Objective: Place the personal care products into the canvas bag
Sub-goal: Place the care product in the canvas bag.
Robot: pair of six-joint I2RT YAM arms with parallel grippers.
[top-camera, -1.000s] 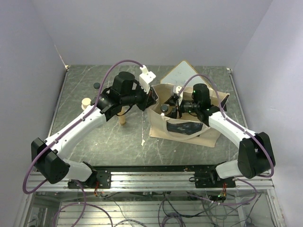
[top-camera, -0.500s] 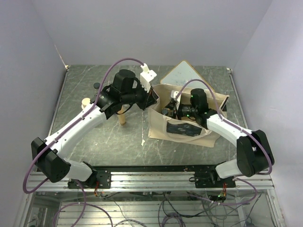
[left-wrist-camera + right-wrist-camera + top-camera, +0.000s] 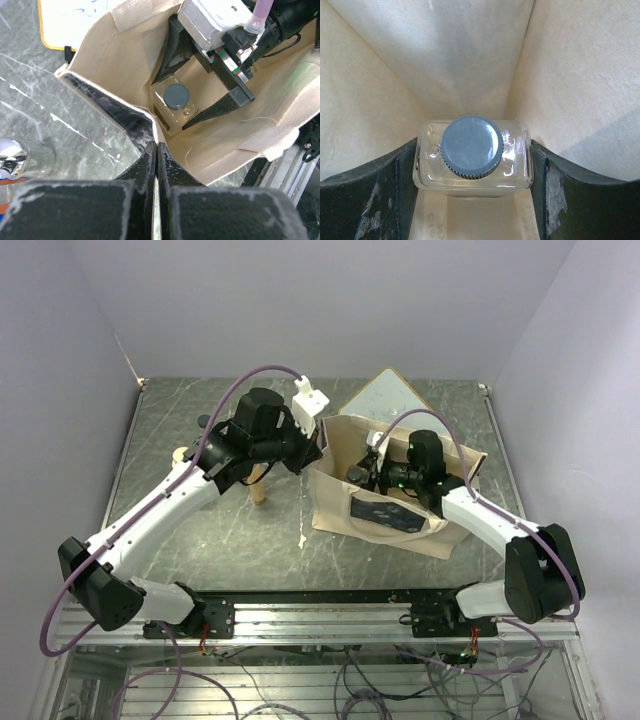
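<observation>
You have the clear bottle (image 3: 472, 150), dark cap up, inside the canvas bag (image 3: 335, 515) toward its left end, right gripper (image 3: 171, 106) clamped wide across its sides, left gripper (image 3: 157, 149) pinched fully closed on the bag's left rim.

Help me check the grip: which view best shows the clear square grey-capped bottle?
Right wrist: the clear square bottle fills the centre, the right gripper clamping its sides. Left wrist shows it smaller inside the cream canvas bag; top external shows just its dark cap.
</observation>
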